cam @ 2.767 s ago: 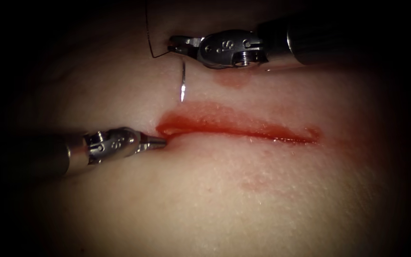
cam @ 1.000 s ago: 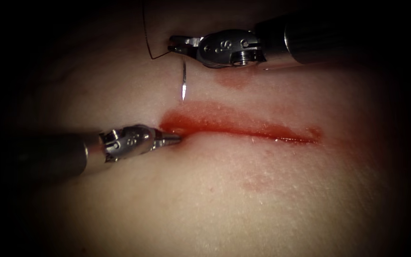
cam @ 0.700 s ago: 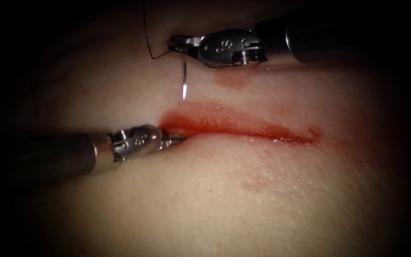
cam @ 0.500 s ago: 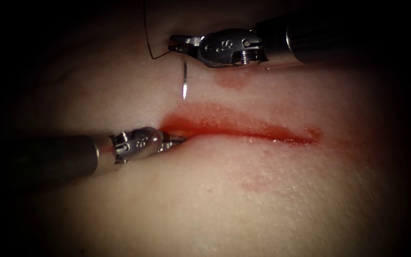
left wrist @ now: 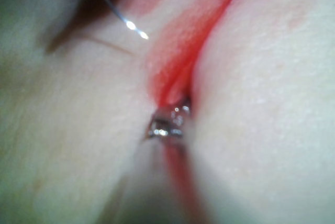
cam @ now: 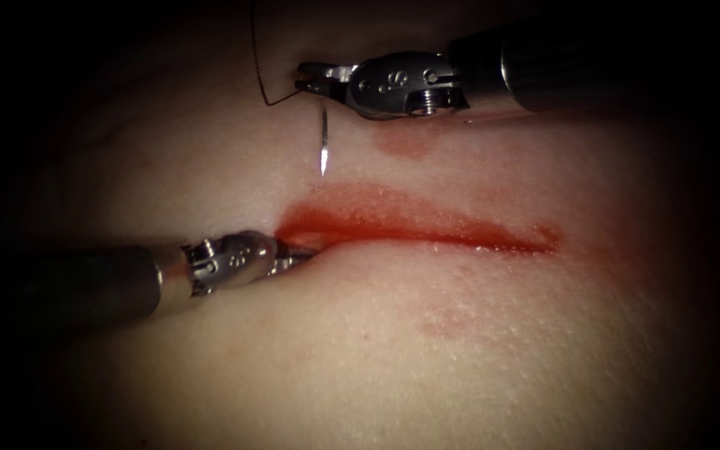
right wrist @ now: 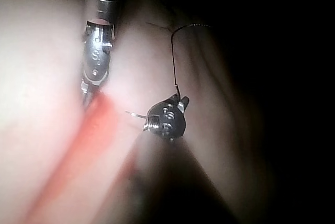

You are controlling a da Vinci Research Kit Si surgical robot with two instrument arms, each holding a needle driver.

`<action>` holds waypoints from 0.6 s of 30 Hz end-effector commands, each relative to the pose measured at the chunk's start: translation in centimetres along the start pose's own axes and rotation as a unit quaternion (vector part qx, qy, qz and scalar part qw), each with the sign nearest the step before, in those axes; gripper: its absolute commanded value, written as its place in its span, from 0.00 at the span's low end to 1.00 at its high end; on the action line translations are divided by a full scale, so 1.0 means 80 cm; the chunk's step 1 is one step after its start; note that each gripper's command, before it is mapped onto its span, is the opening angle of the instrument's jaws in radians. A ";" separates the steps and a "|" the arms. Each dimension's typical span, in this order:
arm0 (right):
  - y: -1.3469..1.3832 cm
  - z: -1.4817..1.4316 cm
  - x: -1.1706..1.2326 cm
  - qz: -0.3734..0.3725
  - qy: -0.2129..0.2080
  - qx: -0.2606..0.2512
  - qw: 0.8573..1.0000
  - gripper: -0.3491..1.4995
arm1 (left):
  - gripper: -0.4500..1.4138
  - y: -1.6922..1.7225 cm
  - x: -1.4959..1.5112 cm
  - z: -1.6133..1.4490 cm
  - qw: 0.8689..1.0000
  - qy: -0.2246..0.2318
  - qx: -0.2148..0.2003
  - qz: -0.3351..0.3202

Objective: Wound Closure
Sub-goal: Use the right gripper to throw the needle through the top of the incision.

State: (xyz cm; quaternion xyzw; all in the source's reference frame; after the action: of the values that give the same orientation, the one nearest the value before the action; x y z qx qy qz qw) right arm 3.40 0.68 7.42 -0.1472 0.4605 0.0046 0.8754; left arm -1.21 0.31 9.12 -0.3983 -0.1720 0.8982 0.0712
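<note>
The cut (cam: 427, 233) runs sideways across the tissue, lined with red fluid. My right tool (cam: 310, 79) is above the cut's left end, jaws shut on the curved needle (cam: 324, 137) near its thread end. The needle hangs free, with its tip just above the tissue and outside it. Dark thread (cam: 256, 58) loops up from the jaws. My left tool (cam: 297, 257) is at the cut's left end, jaws shut on the lower tissue edge, tips partly hidden by that edge. The left wrist view has these jaws (left wrist: 168, 122) in the cut and the needle (left wrist: 118, 14) beyond. The right wrist view has the right tool (right wrist: 178, 101), thread (right wrist: 174, 56) and left tool (right wrist: 89, 90).
A faint red smear (cam: 406, 142) marks the tissue under the right tool's wrist. Another pale red patch (cam: 452, 321) lies below the cut. The cut's right end (cam: 547, 237) is away from both tools.
My left tool slid right into the cut's left end, then drew back a little down and left with the lower edge. The right tool and needle stayed almost still.
</note>
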 end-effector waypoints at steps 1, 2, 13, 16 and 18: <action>-0.0007 0.0010 -0.0002 -0.001 0.001 0.001 1.000 0.00 | 0.05 0.0002 -0.0001 0.0011 1.000 0.002 -0.002 0.001; -0.0010 0.0010 -0.0003 -0.003 0.000 0.001 1.000 0.00 | 0.05 0.0002 -0.0001 0.0011 1.000 0.002 -0.003 0.001; -0.0026 0.0019 -0.0011 -0.011 -0.004 0.003 1.000 0.00 | 0.05 0.0003 -0.0008 0.0003 1.000 0.003 -0.008 0.007; -0.0029 0.0024 -0.0006 -0.011 -0.005 0.002 1.000 0.00 | 0.05 0.0002 -0.0009 0.0003 1.000 0.003 -0.009 0.008; -0.0031 0.0027 -0.0005 -0.012 -0.006 0.002 1.000 0.00 | 0.05 0.0001 -0.0009 0.0003 1.000 0.003 -0.009 0.008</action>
State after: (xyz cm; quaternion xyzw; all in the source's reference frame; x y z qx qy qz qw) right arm 3.53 0.52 7.58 -0.1510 0.4531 -0.0057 0.8786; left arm -1.11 0.31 9.11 -0.4025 -0.1758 0.8963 0.0615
